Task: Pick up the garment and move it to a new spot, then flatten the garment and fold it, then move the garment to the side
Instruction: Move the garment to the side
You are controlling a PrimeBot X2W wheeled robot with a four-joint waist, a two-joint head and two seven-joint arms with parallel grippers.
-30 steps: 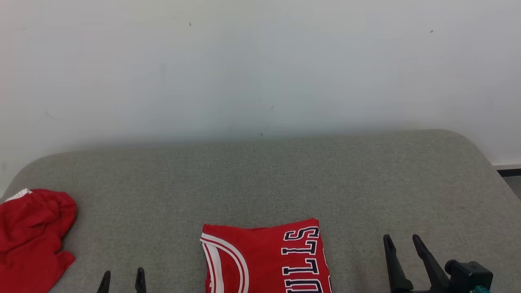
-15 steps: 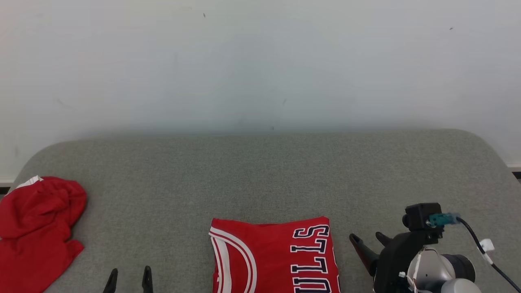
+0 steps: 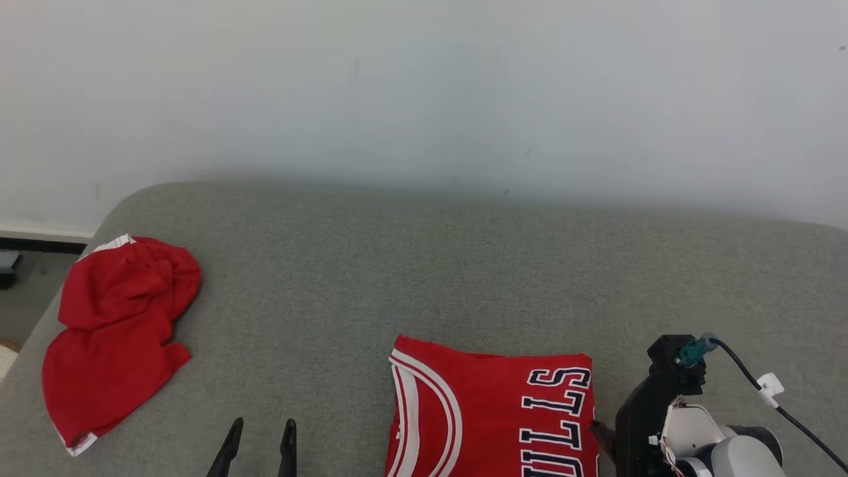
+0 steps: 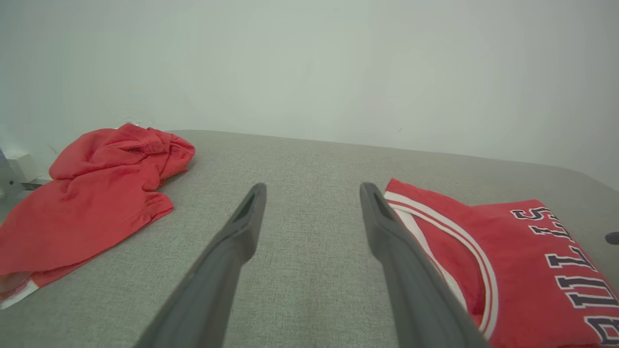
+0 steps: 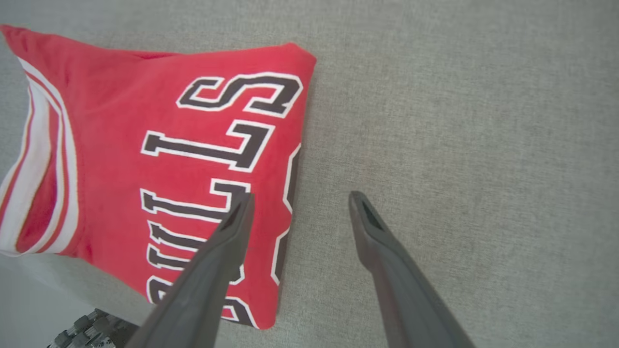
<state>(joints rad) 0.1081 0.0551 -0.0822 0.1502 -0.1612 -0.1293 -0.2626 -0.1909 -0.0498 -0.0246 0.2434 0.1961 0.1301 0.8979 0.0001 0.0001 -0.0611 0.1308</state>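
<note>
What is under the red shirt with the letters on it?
The folded red shirt lies on the grey table top, which shows beside it. The shirt's lower layers and the table top right beneath are covered, so anything tucked there cannot be seen.

Dark tapered fingers [image 4: 232, 246], teal plug [image 3: 690, 352], black cable [image 3: 801, 423]

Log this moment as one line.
stage: side move pending | folded jersey: flat on grey table top | right gripper: open, at jersey's edge | left gripper: open, empty | crumpled red garment: far left
</note>
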